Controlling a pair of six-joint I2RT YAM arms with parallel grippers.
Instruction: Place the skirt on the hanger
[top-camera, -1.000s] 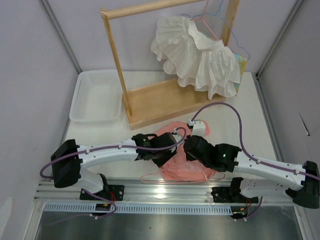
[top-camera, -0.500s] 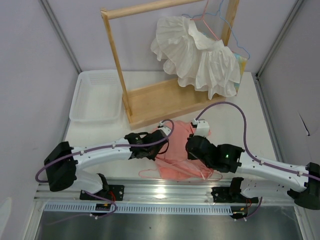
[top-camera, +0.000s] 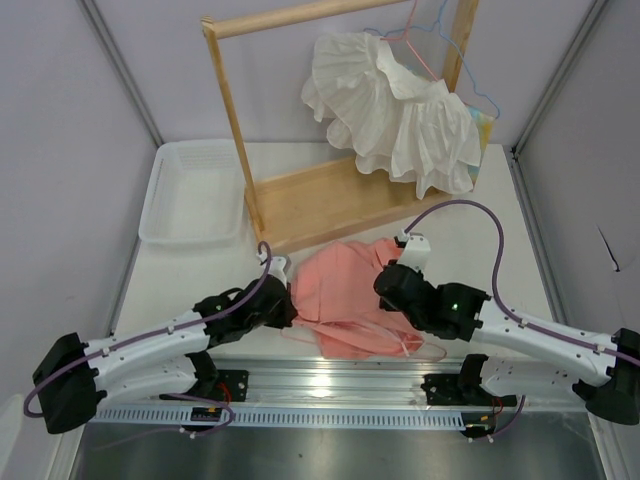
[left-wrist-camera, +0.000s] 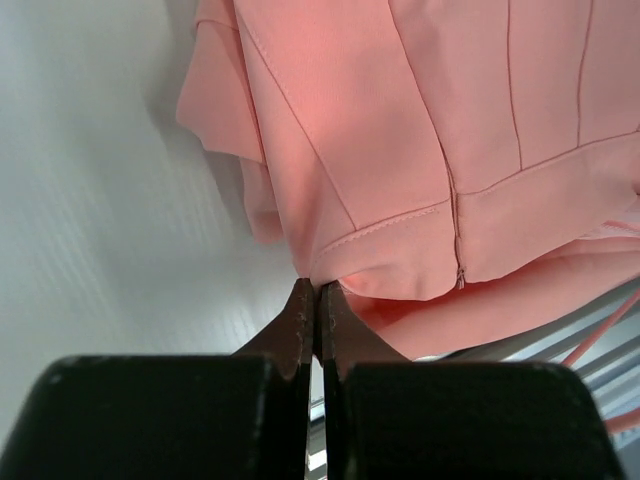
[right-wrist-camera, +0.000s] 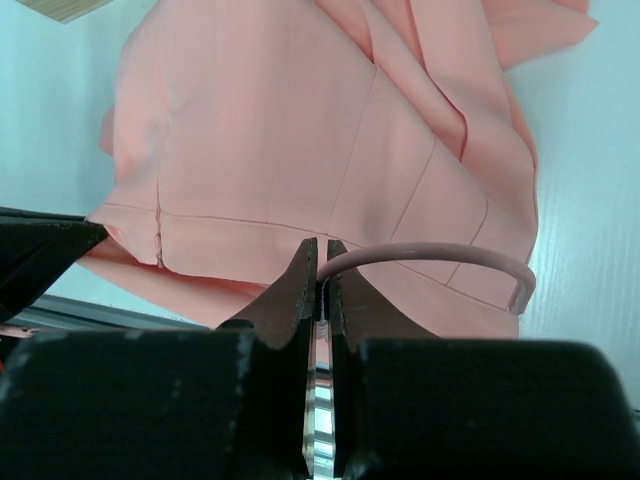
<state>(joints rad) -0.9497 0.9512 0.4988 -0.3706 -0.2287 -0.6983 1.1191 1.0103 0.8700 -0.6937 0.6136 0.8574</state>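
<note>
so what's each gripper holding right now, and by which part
The left gripper pinches the skirt at the rim of its stitched band. The right gripper is shut on the hanger, gripping the wire of its curved hook.

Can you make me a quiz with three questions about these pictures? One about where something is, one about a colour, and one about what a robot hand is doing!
1. Where is the white ruffled garment?
A: flat on the table
B: hanging on the wooden rack
C: in the plastic tray

2. What colour is the skirt?
A: salmon pink
B: green
C: black

3. What is the right gripper doing?
A: standing wide open
B: pinching the white garment
C: shut on the hook of the hanger

Answers:
1 B, it hangs up on the rack, off the table.
2 A, it looks pink in every view.
3 C, the right wrist view shows the pink wire pinched in it.
</note>
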